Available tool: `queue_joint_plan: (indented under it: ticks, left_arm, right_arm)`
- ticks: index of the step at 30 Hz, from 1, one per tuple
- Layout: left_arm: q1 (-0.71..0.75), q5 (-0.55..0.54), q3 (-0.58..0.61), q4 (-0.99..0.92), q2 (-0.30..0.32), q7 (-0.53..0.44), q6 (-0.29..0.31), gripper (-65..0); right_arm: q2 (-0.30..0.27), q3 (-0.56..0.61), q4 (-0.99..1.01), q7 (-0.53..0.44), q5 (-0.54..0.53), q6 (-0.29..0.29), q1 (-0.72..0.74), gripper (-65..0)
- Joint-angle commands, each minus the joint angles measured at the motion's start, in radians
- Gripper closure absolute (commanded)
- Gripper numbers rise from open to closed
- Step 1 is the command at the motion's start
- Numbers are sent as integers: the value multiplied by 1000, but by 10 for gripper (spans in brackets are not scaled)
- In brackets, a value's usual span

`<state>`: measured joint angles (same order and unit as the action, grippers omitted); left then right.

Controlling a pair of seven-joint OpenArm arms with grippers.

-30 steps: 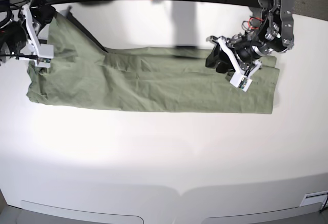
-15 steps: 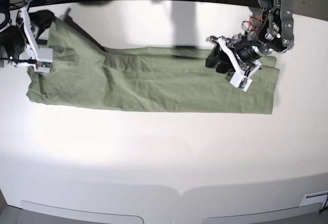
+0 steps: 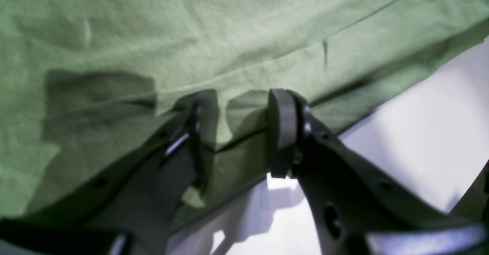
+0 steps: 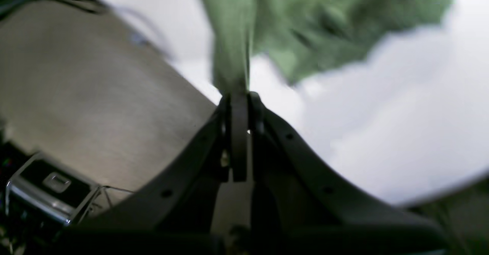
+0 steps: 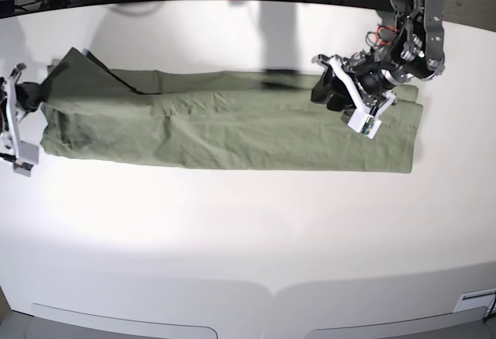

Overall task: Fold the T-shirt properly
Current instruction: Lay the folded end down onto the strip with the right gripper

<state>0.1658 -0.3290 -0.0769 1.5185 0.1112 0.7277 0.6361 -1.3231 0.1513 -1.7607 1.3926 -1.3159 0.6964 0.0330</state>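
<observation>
One T-shirt (image 5: 225,129): sage green, wrinkled, laid out as a long horizontal band across the far half of the worktop (image 5: 248,230).

One worktop: white, with a curved front edge.

Two tools.

Right tool (image 4: 238,94): at the left end of the band in the base view, jaws pressed together on a narrow strip of the T-shirt (image 4: 233,56), which is pulled taut away from them. The wrist view is blurred.

Left tool (image 3: 233,129): at the right end of the band in the base view (image 5: 335,91), jaws narrowly parted and set over a folded edge of the fabric (image 3: 191,37), with cloth between the fingers (image 3: 280,129), not pinched.
</observation>
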Motion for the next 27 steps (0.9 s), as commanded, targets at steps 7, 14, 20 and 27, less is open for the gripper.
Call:
queue_joint_plan:
  ticks: [7,14,20,27]
  left_arm:
    - [-6,18,-1,6,6,11,-8,-219]
    - [-6,14,-1,6,6,11,-8,-219]
    - [-6,15,-1,6,6,11,-8,-219]
    - [-6,16,-1,6,6,12,-8,-219]
  right_arm:
    - [-17,-13,76,-178,190,2,15,0]
    - [63,-13,80,-286,298,2,17,0]
    - [147,-13,80,-439,517,2,32,0]
    - [168,-13,81,-518,609,2,93,0]
